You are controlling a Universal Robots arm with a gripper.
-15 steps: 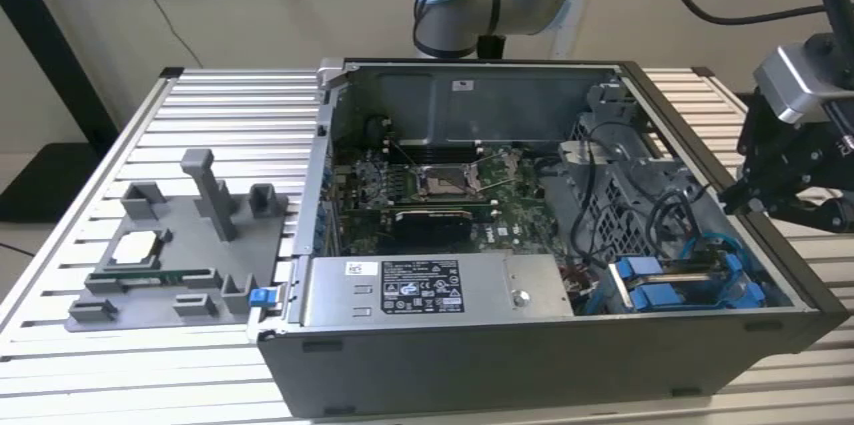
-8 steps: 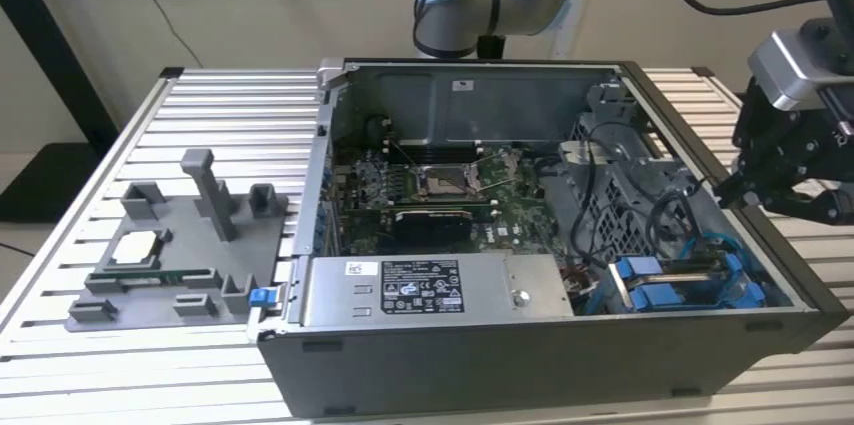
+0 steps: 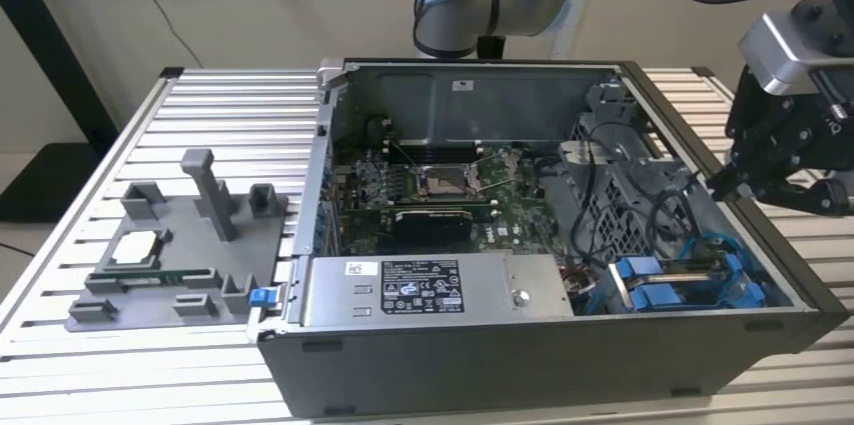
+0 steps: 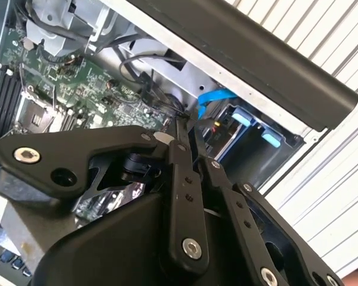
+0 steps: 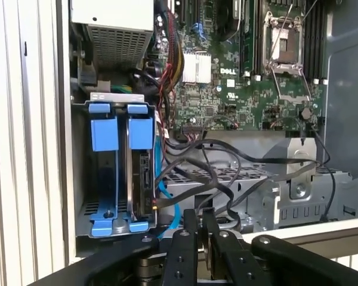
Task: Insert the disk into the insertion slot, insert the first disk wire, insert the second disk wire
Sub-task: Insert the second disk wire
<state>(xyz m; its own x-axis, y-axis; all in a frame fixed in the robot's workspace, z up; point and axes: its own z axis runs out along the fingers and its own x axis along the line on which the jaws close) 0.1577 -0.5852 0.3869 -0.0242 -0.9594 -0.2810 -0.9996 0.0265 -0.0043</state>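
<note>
Starting from the exterior view's left, a grey fixture (image 3: pixel 174 255) with upright posts rests on the slatted table (image 3: pixel 120 145), beside the open computer case (image 3: pixel 534 245). Inside that case, the green motherboard (image 3: pixel 427 190) sits toward the far wall, and the silver labelled power-supply box (image 3: pixel 434 290) lies against the near wall. To the exterior view's right of that box is the insertion slot (image 3: pixel 681 280), its blue rails and tabs bright against the grey metal. In the first wrist view the slot (image 5: pixel 119 173) holds the disk (image 5: pixel 144 179), seated on edge between the blue carrier strips, with a light blue cable (image 5: pixel 167 202) and several black wires (image 5: pixel 227 173) running just beside it. The gripper (image 3: pixel 787 180) hangs outside the case, past its wall nearest the slot, apart from the disk. In both wrist views its black fingers (image 4: pixel 188 179) are pressed together with nothing between them, pointing toward the slot (image 4: pixel 250 128) and the disk inside.
</note>
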